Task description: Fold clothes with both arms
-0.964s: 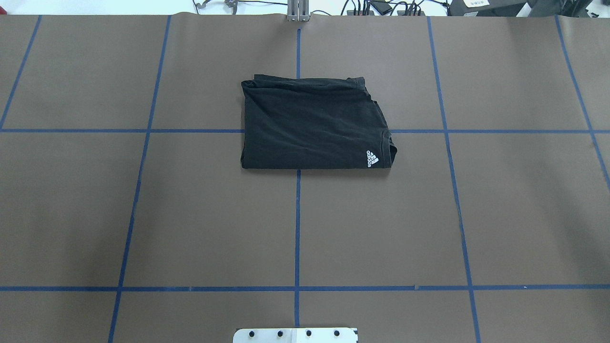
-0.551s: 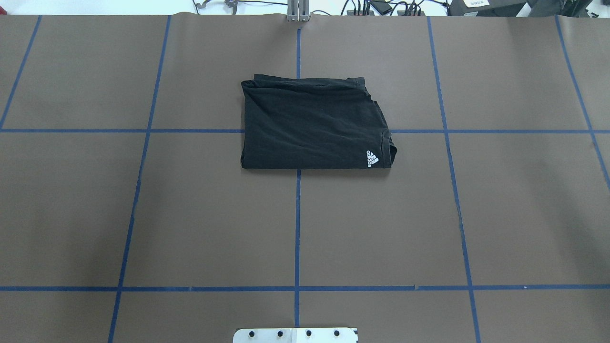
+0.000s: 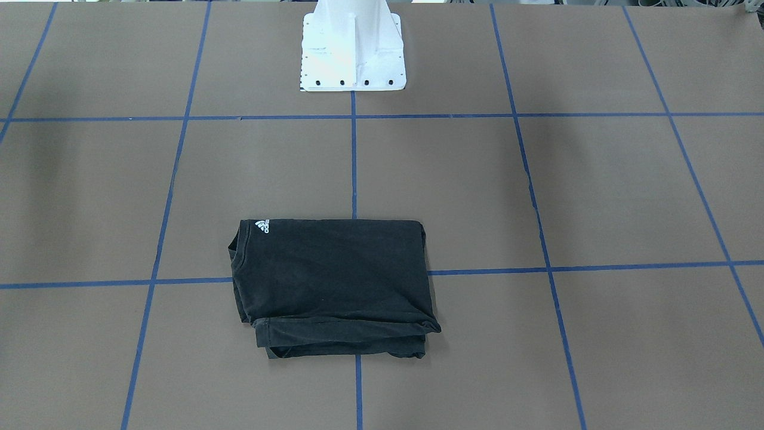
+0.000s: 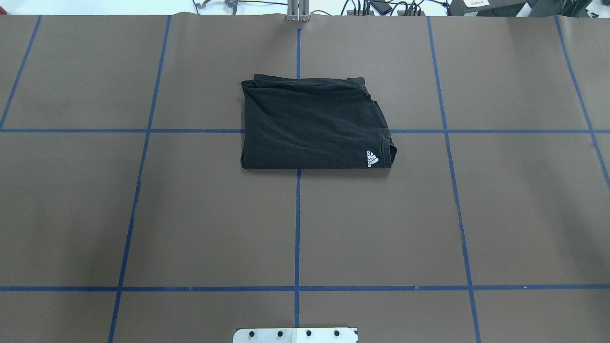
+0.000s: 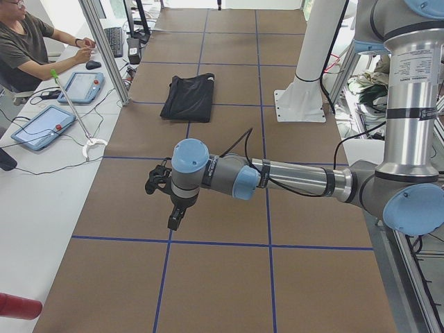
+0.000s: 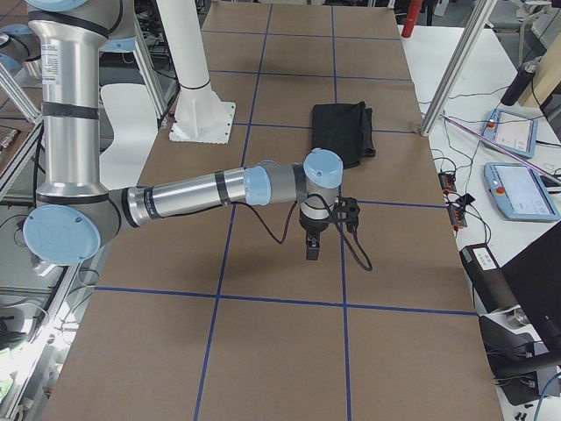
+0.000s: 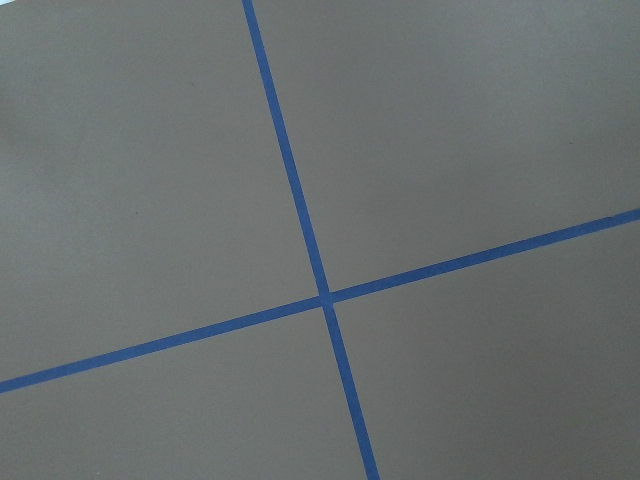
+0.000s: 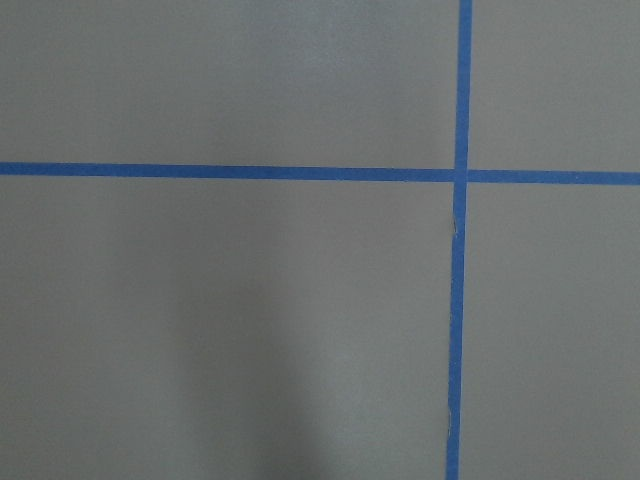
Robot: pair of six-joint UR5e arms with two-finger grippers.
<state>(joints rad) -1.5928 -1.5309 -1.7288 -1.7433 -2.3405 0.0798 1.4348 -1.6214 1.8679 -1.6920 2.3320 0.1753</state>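
The black T-shirt (image 4: 314, 124) lies folded into a flat rectangle at the middle far part of the brown mat, with its small white logo (image 4: 372, 158) face up at one corner. It also shows in the front view (image 3: 331, 280). The large block logo is hidden. No arm shows in the overhead or front views. In the left side view my left gripper (image 5: 173, 218) hangs over bare mat, far from the shirt (image 5: 189, 97). In the right side view my right gripper (image 6: 311, 250) hangs over bare mat, short of the shirt (image 6: 342, 132). I cannot tell whether either is open or shut.
The white pedestal base (image 3: 353, 54) stands at the robot's edge. Blue tape lines (image 4: 297, 228) grid the mat. An operator (image 5: 28, 48) sits at a side table with tablets (image 5: 38, 125) and a metal post (image 5: 104, 48); more tablets (image 6: 517, 189) lie beyond the mat.
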